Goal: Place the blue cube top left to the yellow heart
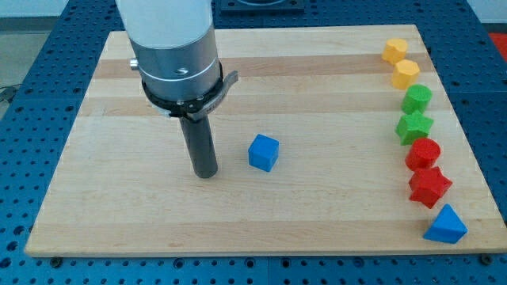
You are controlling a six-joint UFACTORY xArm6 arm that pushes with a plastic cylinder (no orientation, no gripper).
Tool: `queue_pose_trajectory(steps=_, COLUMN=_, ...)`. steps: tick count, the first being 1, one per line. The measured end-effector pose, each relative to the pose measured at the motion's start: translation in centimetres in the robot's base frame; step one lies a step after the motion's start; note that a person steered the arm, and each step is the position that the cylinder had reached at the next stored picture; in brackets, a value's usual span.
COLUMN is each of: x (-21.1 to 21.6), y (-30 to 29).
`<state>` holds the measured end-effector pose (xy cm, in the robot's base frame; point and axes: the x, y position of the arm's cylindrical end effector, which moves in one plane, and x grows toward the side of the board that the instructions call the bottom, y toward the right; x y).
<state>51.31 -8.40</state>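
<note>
Plainly, little of the task is done. The blue cube (264, 152) lies near the worktop's (103, 206) middle, well apart from the yellow blocks (400, 62) at the upper right edge — which of the two is the heart cannot be told. My tip (206, 173) is set down just beside the cube, at its 9 o'clock, not touching. No claw is fitted — only a rod. The cube has yet to be pushed toward 2 o'clock, across the board.

Tool tip (206, 173) down on wooden worktop (119, 198). Blue cube (264, 152) just to its right in view, apart, not touching. Far right of tip: column of yellow, green, red blocks, blue triangular block (445, 225) lowest.
</note>
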Motion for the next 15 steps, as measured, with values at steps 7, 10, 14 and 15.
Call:
queue_pose_trajectory(steps=7, x=0.3, y=2.4)
queue_pose_trajectory(steps=10, x=-3.7, y=10.8)
queue_pose_trajectory(steps=14, x=-3.1, y=5.0)
queue_pose_trajectory(steps=15, x=-5.6, y=6.4)
